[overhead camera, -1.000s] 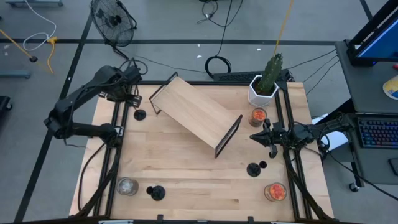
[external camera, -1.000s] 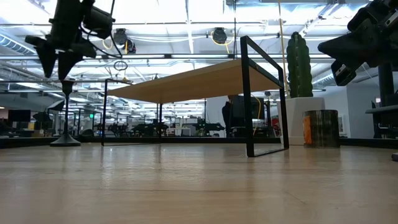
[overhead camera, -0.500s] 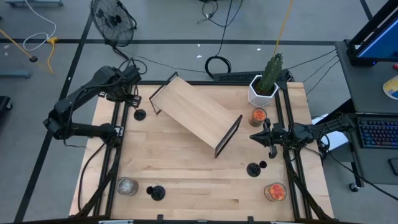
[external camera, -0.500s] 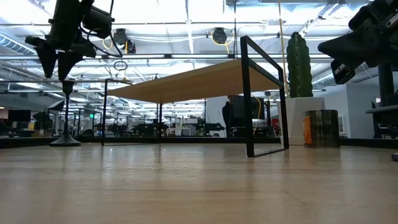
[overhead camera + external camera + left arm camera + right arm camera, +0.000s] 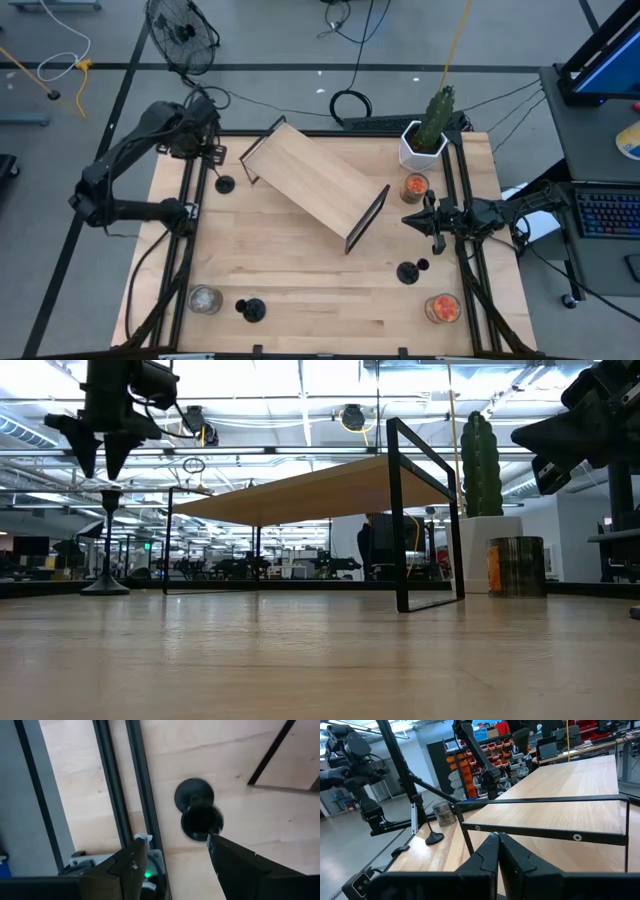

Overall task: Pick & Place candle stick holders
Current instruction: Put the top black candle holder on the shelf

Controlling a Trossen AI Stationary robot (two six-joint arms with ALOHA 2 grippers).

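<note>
Black holder (image 5: 224,184) stands upright at the surface's (image 5: 300,270) far left, left gripper (image 5: 101,464) hanging just above its cup, fingers apart. Two more holders (image 5: 250,309) (image 5: 408,271) stand nearer the front. Right gripper (image 5: 407,219) waits beside the wooden shelf (image 5: 315,183), fingers together

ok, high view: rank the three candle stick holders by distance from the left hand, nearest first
1. Candle stick holder by the table's far-left corner, right beside the open left hand.
2. Candle stick holder at the near-left edge, next to a glass jar.
3. Candle stick holder on the right side, near the shut right hand; farthest.
</note>
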